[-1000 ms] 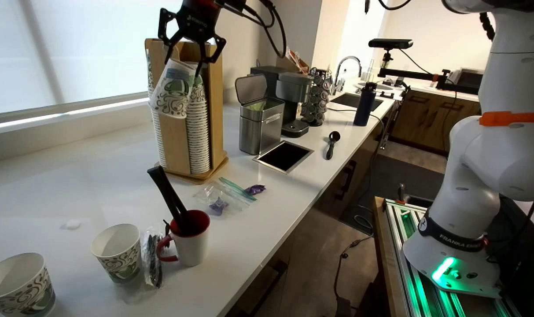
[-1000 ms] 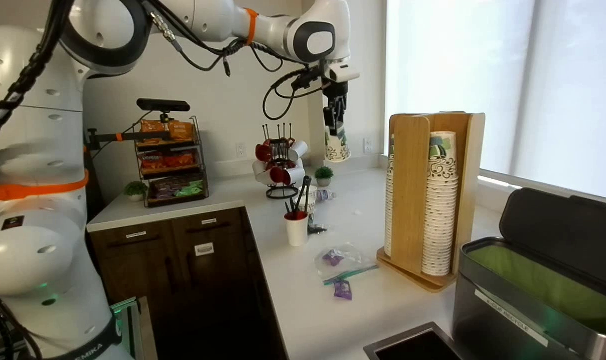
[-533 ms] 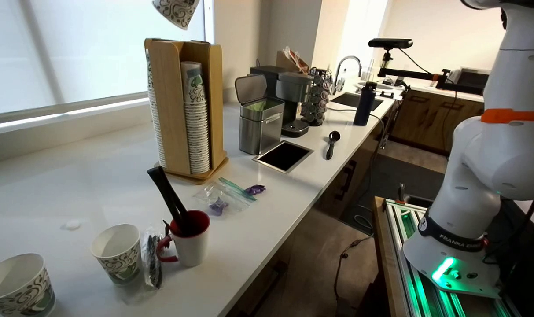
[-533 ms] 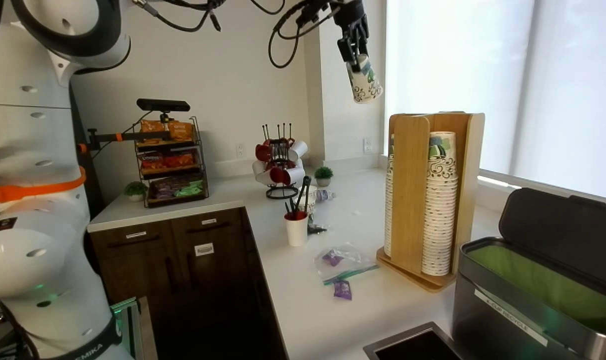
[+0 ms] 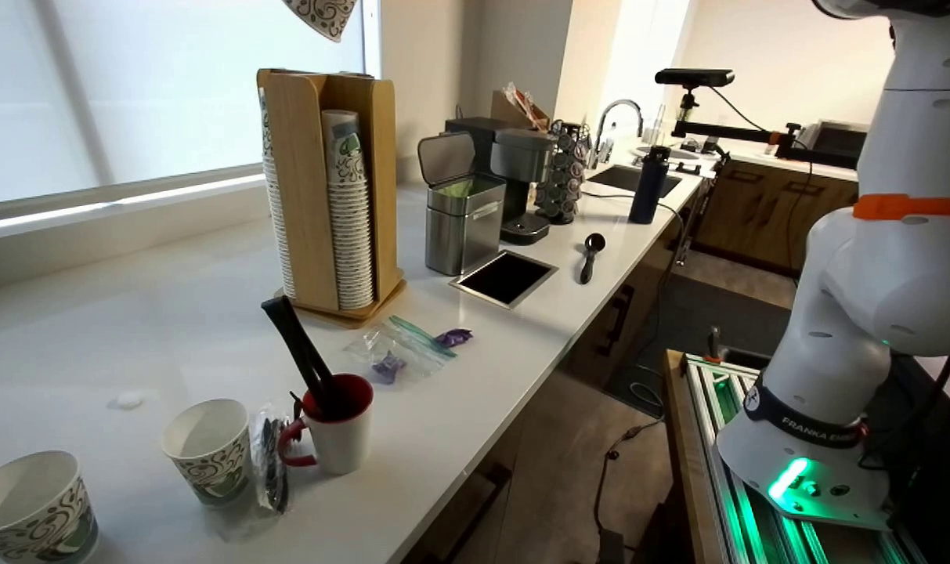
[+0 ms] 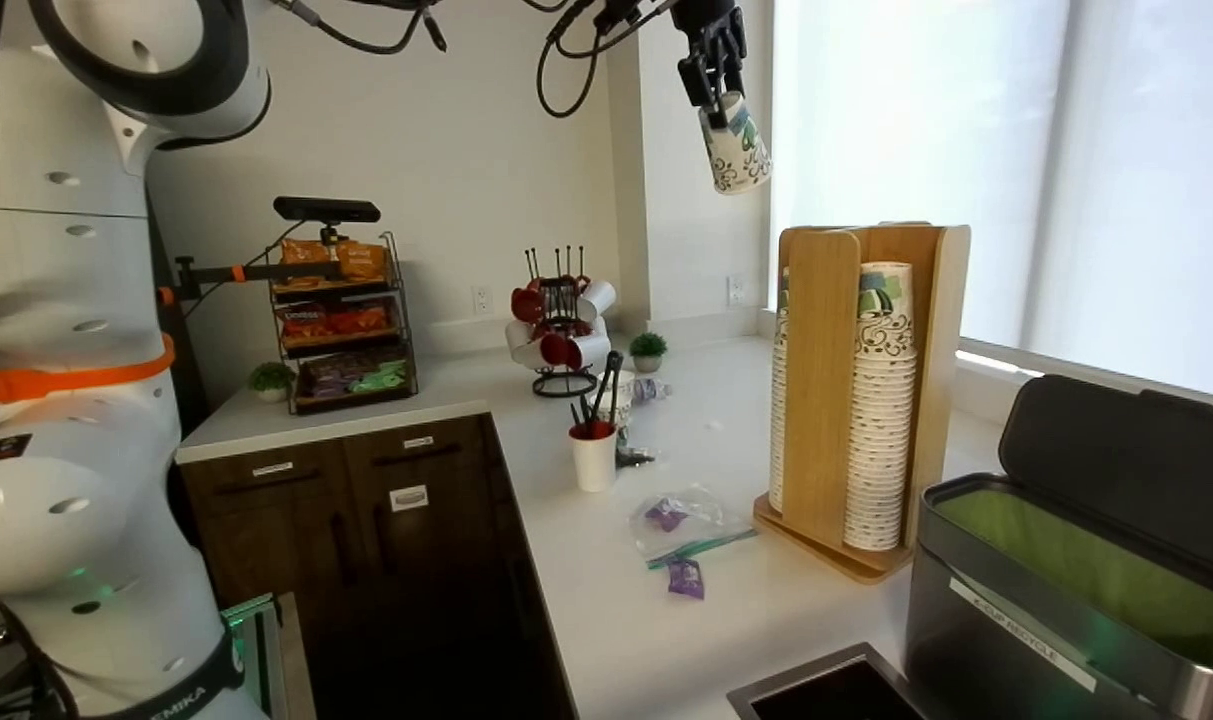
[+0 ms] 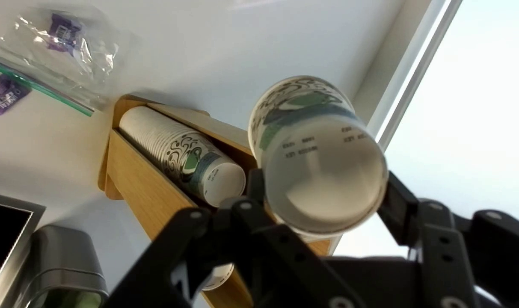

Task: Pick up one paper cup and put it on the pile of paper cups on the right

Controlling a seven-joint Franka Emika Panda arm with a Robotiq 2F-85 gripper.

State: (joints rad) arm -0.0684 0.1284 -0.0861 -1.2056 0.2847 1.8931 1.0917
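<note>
My gripper (image 6: 723, 100) is shut on a single patterned paper cup (image 6: 738, 155), held upside down and tilted, well above the counter. The cup's base faces the camera in the wrist view (image 7: 323, 171), with a finger on each side. In an exterior view only the cup's lower part (image 5: 322, 14) shows at the top edge, and the gripper is out of view. The pile of paper cups (image 6: 881, 450) is a column of nested upside-down cups in a tall wood rack (image 6: 821, 400). It also shows in the wrist view (image 7: 156, 132), below and left of the held cup.
More cups stand in the rack's neighbouring slot (image 6: 778, 430). A steel bin (image 6: 1046, 600) with its lid up stands beside the rack. Two patterned cups (image 5: 208, 450) and a mug with black utensils (image 5: 337, 431) stand on the counter. A plastic bag (image 6: 691, 525) lies before the rack.
My gripper has risen with the cup and moved toward the window, and the cup has become more tilted. Over the last half second it rose only slightly. The pile has not moved.
</note>
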